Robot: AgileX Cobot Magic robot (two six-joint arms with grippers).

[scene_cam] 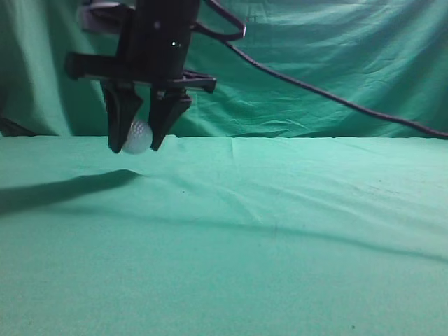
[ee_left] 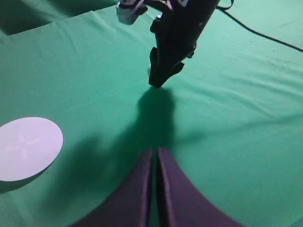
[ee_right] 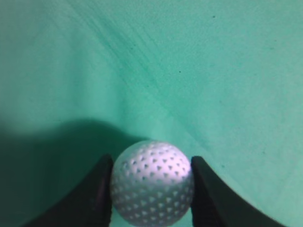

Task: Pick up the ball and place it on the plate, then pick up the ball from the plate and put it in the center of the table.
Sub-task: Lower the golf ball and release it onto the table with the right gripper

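Exterior view low along the table (scene_cam: 280, 245), wrist views angled down, all sharing its green cloth

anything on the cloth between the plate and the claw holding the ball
Nothing but bare green table and shadow. The left wrist view shows the plate at left and the right claw farther off, with only cloth between them.

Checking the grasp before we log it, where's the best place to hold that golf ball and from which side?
Across its widest middle, from above, as the right gripper does now: the ball is round and dimpled, narrower than the gripper, so fingers pressing on opposite sides hold it centred.
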